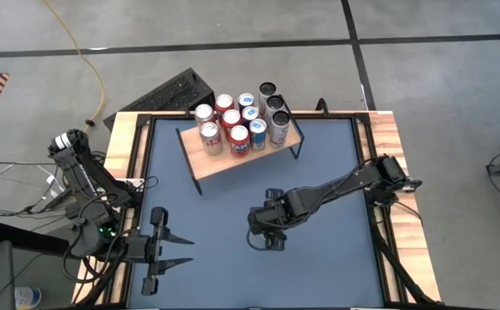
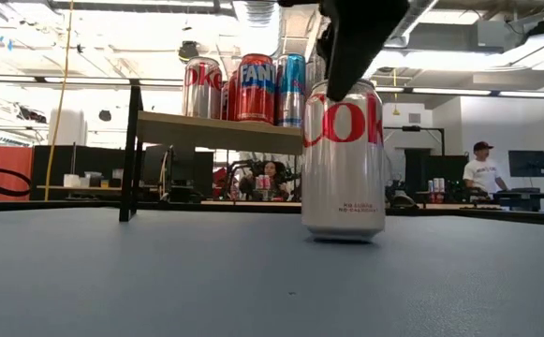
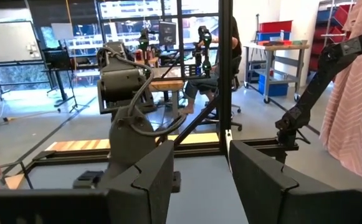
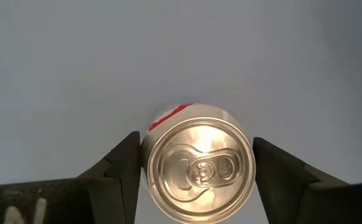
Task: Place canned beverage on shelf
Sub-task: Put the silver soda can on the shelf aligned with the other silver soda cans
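One Coke can (image 2: 343,159) upright on table (image 1: 215,258), frame centre; right pincer (image 4: 193,171) straddles it, one finger touching, other w/ gap. Left pincer (image 1: 165,250) part-open, empty, lower left. Shelf (image 1: 224,159) upper centre; top of arm cut off in low view.

the desk (image 1: 232,267) is bare on most of its blue surface, so the near half gives wide room to pass. one silver can (image 2: 343,159) stands upright in the middle, under the right end effector (image 1: 271,234), with a finger on each side and one side not touching. the shelf (image 1: 232,159) stands at the far side; cans (image 1: 241,120) crowd its far part, and its near left strip is free. the left end effector (image 1: 176,251), fingers apart, waits near the left corner.
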